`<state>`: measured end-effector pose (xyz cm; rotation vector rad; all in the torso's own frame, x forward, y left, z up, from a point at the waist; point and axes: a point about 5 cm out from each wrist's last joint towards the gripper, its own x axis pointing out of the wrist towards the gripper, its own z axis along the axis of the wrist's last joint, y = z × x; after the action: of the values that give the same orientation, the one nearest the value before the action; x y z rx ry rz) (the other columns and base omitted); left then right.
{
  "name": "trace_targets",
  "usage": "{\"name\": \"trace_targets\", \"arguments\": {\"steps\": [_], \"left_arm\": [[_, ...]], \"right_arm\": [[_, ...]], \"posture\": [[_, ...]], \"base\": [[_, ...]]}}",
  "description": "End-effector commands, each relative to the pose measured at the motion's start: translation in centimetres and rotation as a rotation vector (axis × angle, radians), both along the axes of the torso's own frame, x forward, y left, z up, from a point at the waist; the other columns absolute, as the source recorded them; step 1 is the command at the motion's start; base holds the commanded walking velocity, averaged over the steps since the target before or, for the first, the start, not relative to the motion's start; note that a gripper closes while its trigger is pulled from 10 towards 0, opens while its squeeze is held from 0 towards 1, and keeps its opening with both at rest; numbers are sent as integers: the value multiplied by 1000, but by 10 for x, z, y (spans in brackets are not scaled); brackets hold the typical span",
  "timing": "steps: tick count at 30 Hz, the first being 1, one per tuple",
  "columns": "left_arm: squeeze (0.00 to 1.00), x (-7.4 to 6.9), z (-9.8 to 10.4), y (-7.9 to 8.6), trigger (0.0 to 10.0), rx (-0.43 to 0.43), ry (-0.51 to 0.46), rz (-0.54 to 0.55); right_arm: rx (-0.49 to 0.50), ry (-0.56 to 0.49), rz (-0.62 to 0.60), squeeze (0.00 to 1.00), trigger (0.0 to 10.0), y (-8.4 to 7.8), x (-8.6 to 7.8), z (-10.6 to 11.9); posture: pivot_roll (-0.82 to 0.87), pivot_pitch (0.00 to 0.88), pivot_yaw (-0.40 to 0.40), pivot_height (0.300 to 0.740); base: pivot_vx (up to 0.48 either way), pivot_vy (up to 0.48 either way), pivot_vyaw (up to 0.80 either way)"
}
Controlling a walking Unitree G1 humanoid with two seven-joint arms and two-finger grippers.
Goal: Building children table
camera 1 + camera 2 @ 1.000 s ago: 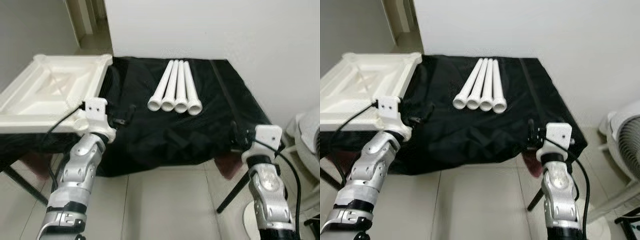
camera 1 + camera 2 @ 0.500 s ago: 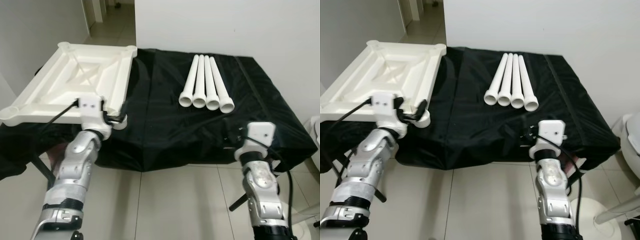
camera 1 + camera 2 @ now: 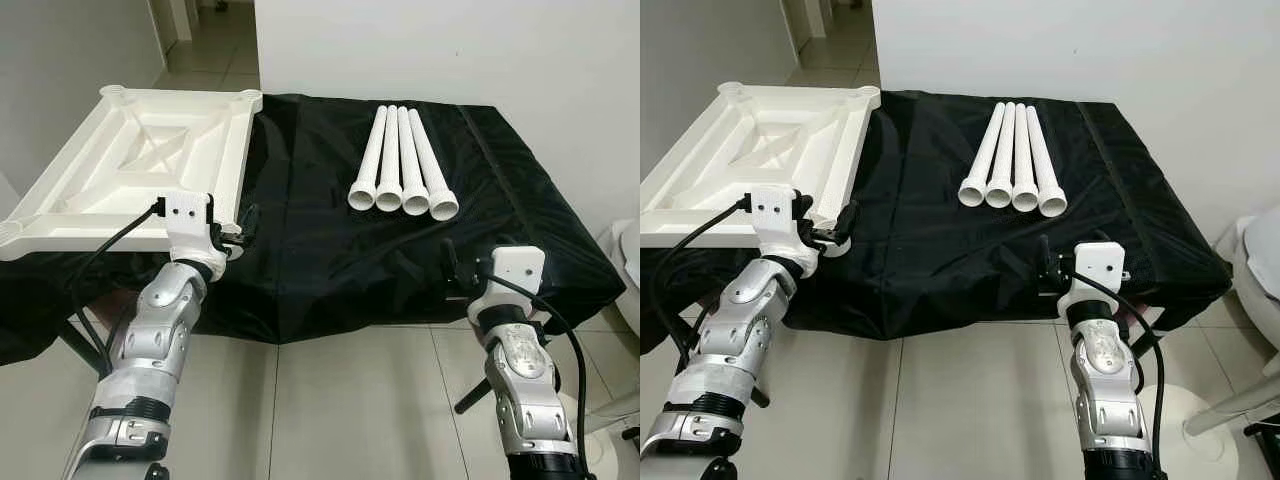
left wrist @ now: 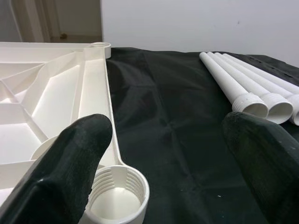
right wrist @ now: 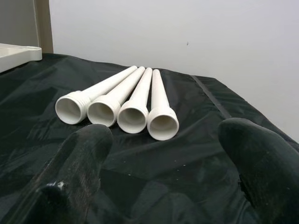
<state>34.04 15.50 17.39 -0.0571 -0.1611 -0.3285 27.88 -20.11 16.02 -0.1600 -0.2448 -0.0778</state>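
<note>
Legs, four white tubes, lie side by side on the black-draped tabletop, threaded ends toward the robot. The upturned top rests at left, a corner socket just before the left end effector, fingers wide. The right end effector, also wide, faces the legs. Hollow plastic: likely light, stiff, smooth; best gripped mid-shaft.

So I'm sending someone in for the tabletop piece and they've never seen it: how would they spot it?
Find the black-draped table by the white wall. The tabletop lies upside down at its left end, a wide white square with ribs and round corner sockets, unlike the four slim white legs lying side by side to its right.
</note>
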Motion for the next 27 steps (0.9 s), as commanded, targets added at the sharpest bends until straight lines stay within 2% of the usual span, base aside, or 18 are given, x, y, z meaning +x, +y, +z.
{"name": "trace_targets", "arguments": {"steps": [1, 9, 27], "left_arm": [[0, -3, 2, -3, 10000, 11, -21, -44], [0, -3, 2, -5, 10000, -2, -26, -50], [0, -4, 3, -2, 10000, -1, -36, -39]], "right_arm": [[2, 4, -8, 0, 10000, -4, -1, -2], [-19, 4, 10, 0, 10000, -4, 0, 1], [-28, 4, 29, 0, 10000, -2, 4, 1]], "posture": [[23, 0, 9, 740], [21, 0, -2, 740], [32, 0, -9, 740]], "base": [[0, 0, 0], [261, 0, 0], [356, 0, 0]]}}
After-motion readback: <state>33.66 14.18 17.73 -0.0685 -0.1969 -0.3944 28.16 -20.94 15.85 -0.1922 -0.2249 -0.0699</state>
